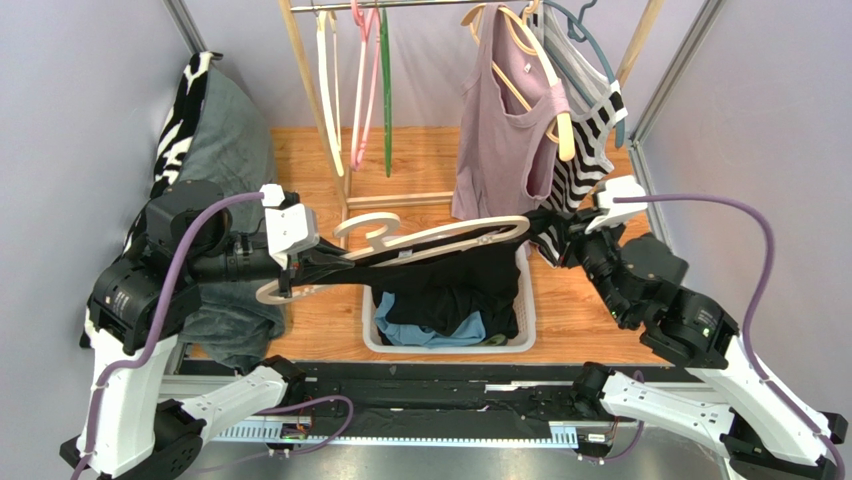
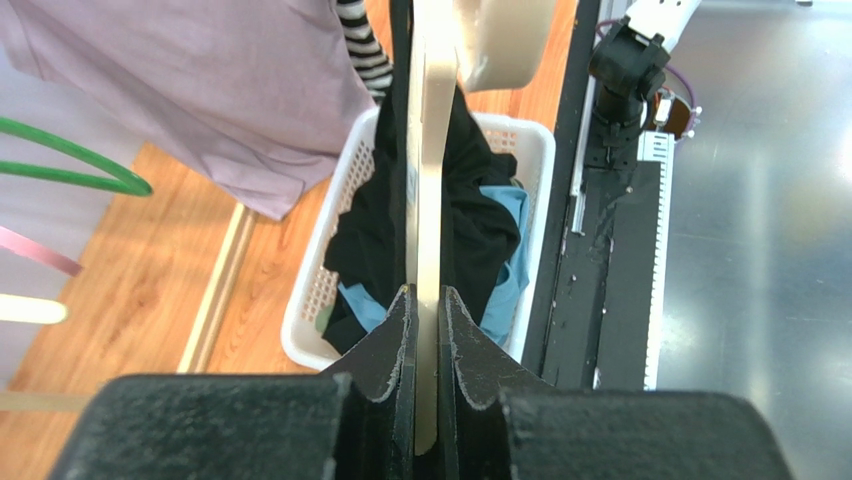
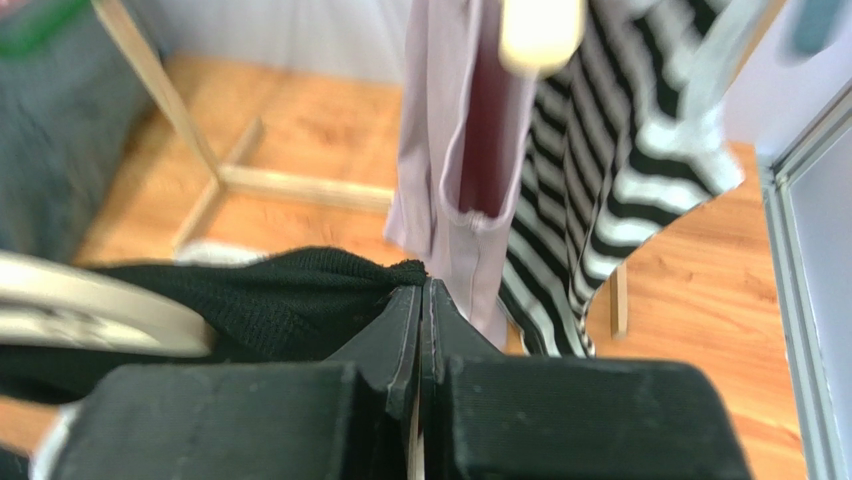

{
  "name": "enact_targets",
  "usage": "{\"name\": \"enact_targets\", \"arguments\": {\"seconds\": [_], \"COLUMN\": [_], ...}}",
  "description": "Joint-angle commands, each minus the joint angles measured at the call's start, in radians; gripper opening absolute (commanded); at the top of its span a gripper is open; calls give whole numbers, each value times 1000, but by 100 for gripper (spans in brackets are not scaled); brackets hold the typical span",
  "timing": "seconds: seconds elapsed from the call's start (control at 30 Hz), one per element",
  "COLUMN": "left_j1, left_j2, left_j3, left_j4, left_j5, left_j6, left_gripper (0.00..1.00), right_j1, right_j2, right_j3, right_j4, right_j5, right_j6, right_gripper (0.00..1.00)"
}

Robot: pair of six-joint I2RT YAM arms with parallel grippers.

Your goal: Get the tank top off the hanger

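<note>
so the left gripper (image 2: 427,297) clamps the cream wooden hanger (image 2: 432,150) steady, letting the right gripper (image 3: 420,292), pinched closed on the black knit tank top (image 3: 290,292) draped there, peel it off above the white plastic basket (image 1: 527,322).

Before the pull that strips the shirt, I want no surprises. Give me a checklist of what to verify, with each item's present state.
1. The left gripper clamped on the hanger: ok.
2. The right gripper pinching the black tank top: ok.
3. Tank top free of the hanger: not ok, it drapes along it.
4. The basket under the tank top: ok.
5. The lilac top clear of the right gripper: cannot tell, it hangs close behind.
</note>
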Motion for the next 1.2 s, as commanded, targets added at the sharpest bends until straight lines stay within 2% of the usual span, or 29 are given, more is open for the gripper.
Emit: {"name": "enact_targets", "arguments": {"seconds": [0.0, 0.17, 0.23, 0.27, 0.37, 0.4, 0.47, 0.5, 0.57, 0.63, 0.73, 0.9, 1.17], "left_j1": [5, 5, 5, 5, 5, 5, 5, 5, 5, 4, -10, -50, -151], "left_j2": [18, 65, 76, 78, 88, 90, 101, 104, 113, 122, 131, 139, 165], "left_j3": [81, 124, 139, 144, 151, 153, 148, 147, 142, 131, 121, 88, 79], "left_j4": [23, 36, 48, 53, 65, 68, 69, 72, 73, 73, 56, 1, -107], "left_j5": [48, 50, 48, 47, 59, 62, 68, 70, 74, 76, 74, 74, 65], "left_j6": [14, 3, -3, -10, -21, -24, -27, -29, -30, -32, -17, 38, 166], "left_gripper": [0, 0, 0, 0, 0, 0, 0, 0, 0, 0, 0, 0, 0], "right_j1": [-7, -9, -6, -6, -7, -7, -7, -7, -7, -7, -6, -7, -6], "right_j2": [-9, -34, -51, -68, -91, -95, -103, -95, -71, -29, -11, 50, 221], "right_j3": [-52, -60, -60, -61, -57, -49, -22, 32, 110, 236, 325, 417, 506], "right_j4": [-97, -142, -143, -148, -165, -171, -197, -215, -303, -373, -366, -295, -341], "right_j5": [-103, -195, -280, -316, -437, -492, -552, -593, -643, -690, -677, -748, -916], "right_j6": [40, 24, 2, -2, -13, -18, -47, -53, -76, -78, -162, -261, -331], "right_gripper": [0, 0, 2, 9, 21, 33, 45, 56, 67, 70, 74, 77, 75]}}
